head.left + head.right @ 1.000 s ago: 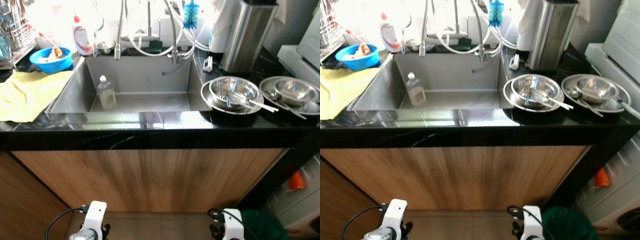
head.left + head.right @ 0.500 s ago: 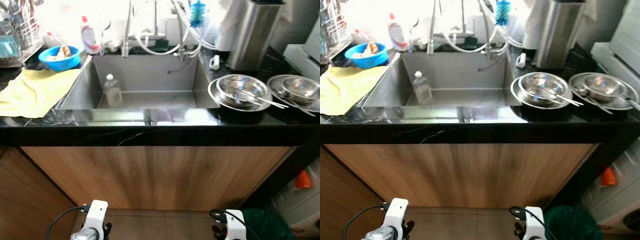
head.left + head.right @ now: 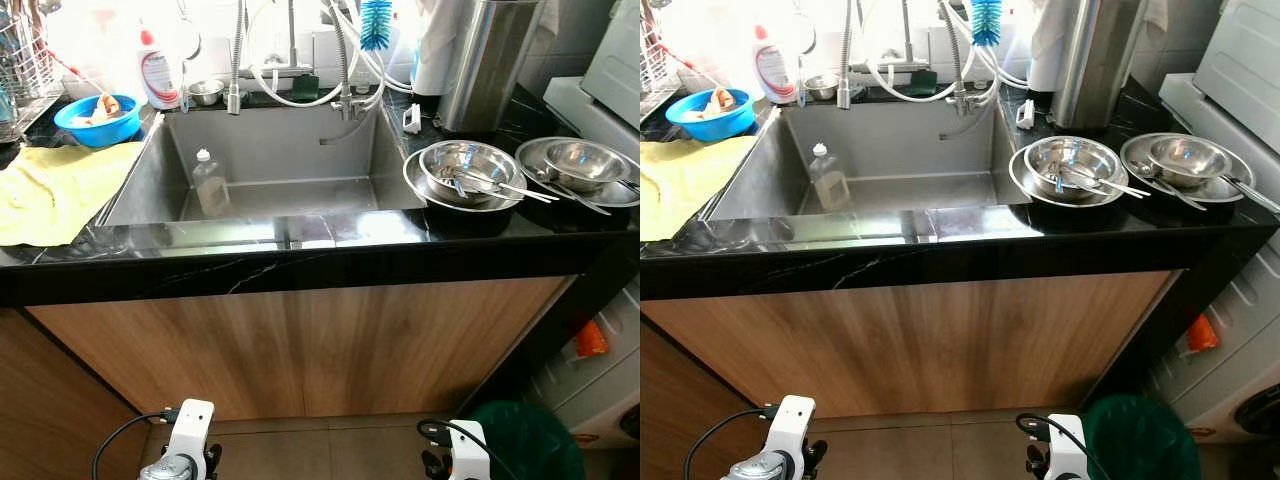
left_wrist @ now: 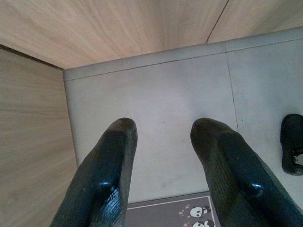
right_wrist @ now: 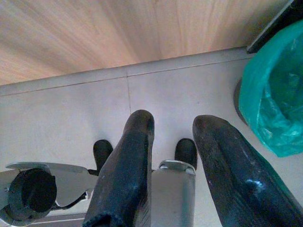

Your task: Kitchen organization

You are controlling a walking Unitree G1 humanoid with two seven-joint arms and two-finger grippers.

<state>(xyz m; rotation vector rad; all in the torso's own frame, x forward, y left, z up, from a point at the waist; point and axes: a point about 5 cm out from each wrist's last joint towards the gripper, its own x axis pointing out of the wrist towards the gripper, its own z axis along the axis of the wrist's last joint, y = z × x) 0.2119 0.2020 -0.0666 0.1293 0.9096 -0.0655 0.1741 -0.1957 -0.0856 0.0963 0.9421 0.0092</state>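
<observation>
Head views — sink (image 3: 290,160) holding a bottle (image 3: 211,186); steel bowls (image 3: 468,170) with loose utensils on the desk (image 3: 300,250) at right.
Wrist views — left gripper (image 4: 163,156) and right gripper (image 5: 173,156), fingers spread, empty, above floor.
Risk: utensils may slide out if bowls tilt.

We see strong backlight blowing out the wall behind the curved steel faucet (image 3: 237,60), glare streaking the glossy black stone countertop (image 3: 300,235). Head views are sharp; the grey floor tiles (image 4: 156,109) are evenly lit.
</observation>
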